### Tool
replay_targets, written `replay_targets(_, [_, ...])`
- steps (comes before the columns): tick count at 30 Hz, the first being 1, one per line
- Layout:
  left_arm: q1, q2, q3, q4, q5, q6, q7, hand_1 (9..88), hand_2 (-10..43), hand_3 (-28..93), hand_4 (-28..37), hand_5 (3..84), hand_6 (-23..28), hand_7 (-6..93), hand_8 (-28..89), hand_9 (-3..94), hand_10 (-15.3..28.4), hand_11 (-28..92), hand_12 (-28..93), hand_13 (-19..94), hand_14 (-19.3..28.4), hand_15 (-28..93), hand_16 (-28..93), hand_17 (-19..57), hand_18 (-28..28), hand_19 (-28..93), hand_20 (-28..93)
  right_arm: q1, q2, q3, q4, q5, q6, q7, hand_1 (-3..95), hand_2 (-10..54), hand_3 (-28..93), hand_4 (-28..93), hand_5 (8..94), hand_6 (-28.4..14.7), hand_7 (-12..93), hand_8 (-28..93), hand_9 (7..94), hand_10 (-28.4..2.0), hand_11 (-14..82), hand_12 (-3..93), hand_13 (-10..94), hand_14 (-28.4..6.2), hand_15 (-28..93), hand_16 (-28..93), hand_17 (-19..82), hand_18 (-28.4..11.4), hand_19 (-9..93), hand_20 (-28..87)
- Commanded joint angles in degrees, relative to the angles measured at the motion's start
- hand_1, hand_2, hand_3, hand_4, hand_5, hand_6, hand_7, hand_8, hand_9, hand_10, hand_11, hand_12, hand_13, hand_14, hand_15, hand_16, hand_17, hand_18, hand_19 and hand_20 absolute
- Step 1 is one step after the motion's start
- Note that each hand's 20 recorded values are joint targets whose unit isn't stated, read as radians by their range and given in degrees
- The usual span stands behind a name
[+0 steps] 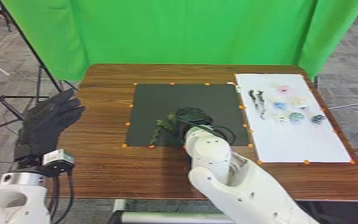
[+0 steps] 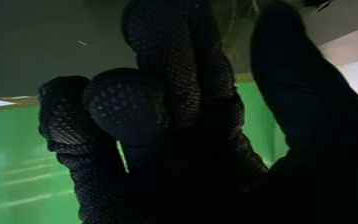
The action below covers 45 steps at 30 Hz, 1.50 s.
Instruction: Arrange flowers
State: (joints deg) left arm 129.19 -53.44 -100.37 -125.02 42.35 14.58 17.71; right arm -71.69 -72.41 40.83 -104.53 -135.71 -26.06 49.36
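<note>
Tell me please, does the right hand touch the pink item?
Apart: the head view shows the right hand over the black mat, and the pink item well away on the white sheet.

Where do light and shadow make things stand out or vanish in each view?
Head view: the white rectangular sheet stands out; the black-gloved right hand nearly merges with the dark square mat. Right wrist view: pale streaks cross the green fabric curtain; the hand goes near-black.
</note>
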Motion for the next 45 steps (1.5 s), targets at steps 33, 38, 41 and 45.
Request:
replay_targets(33, [7.8, 2.84, -0.74, -1.60, -4.38, 4.55, 7.61, 24.8, 6.6, 80, -19.3, 41.0, 10.8, 11.6, -9, 35.1, 20.8, 32, 7, 22, 27.7, 61, -16, -8.9, 23.6, 62, -3, -2.7, 24.8, 11.8, -9.8, 4.9, 20.7, 0.7, 27.8, 4.3, 76, -18, 65.8, -11.9, 17, -7, 67.5, -23.1, 30.0, 19.4, 67, -15.2, 72, 21, 45, -23.3, 93, -3])
replay_targets(38, [8.3, 3.22, -0.20, -1.56, -5.19, 5.17, 9.06, 23.6, 7.1, 79, -21.7, 41.1, 10.8, 11.6, -9, 35.1, 20.8, 32, 7, 23, 27.7, 61, -16, -9.0, 23.7, 63, -3, -3.7, 27.2, 12.1, -7.8, 5.3, 22.3, 2.3, 28.1, 4.6, 77, -19, 65.2, -11.7, 18, -7, 66.9, -22.7, 30.2, 19.3, 67, -14.8, 72, 20, 45, -23.1, 93, -3])
replay_targets(41, [8.2, 3.81, 0.35, -1.53, -5.85, 5.67, 10.01, 23.2, 7.3, 79, -22.9, 41.1, 10.8, 11.6, -9, 35.2, 20.9, 32, 7, 23, 27.9, 61, -16, -9.0, 23.8, 62, -3, -4.2, 27.8, 12.5, -6.5, 5.3, 22.9, 3.2, 28.1, 4.7, 77, -19, 64.9, -11.6, 18, -7, 66.8, -22.7, 29.9, 19.1, 67, -14.7, 72, 20, 45, -22.9, 93, -4])
replay_targets(45, [8.0, 3.66, 0.58, -1.50, -5.72, 5.57, 9.82, 22.5, 7.3, 79, -24.0, 41.3, 10.9, 11.5, -9, 35.3, 21.0, 32, 7, 23, 27.9, 61, -16, -9.0, 23.8, 62, -3, -4.9, 29.1, 13.2, -5.3, 5.2, 22.9, 4.0, 28.2, 4.7, 78, -19, 64.3, -11.8, 18, -7, 66.1, -22.7, 29.4, 18.9, 67, -14.6, 72, 20, 45, -22.8, 93, -4])
